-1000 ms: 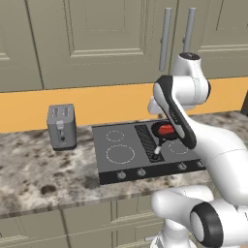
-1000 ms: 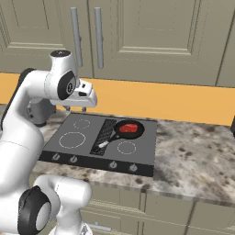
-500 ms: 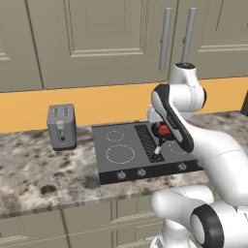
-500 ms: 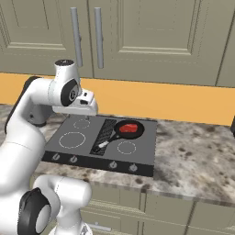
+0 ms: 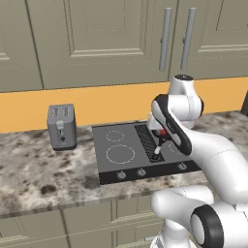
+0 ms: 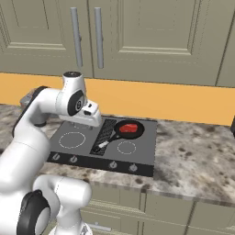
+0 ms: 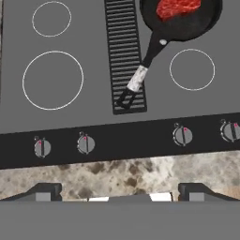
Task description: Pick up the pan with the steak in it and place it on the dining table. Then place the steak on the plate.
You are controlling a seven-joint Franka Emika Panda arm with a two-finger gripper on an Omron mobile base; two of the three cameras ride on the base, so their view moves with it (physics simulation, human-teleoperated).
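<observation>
Hand view: steak (image 7: pixel 178 8) in pan (image 7: pixel 180 23), no legible labels.

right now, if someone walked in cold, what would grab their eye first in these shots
Probably the bright red steak lying in the black pan on the back right burner of the grey stovetop, the pan's handle reaching out over the centre grill. Next, the white arm above the stove with its gripper open and empty, near the end of the pan's handle. A grey toaster stands on the marbled counter to the stove's left.
</observation>
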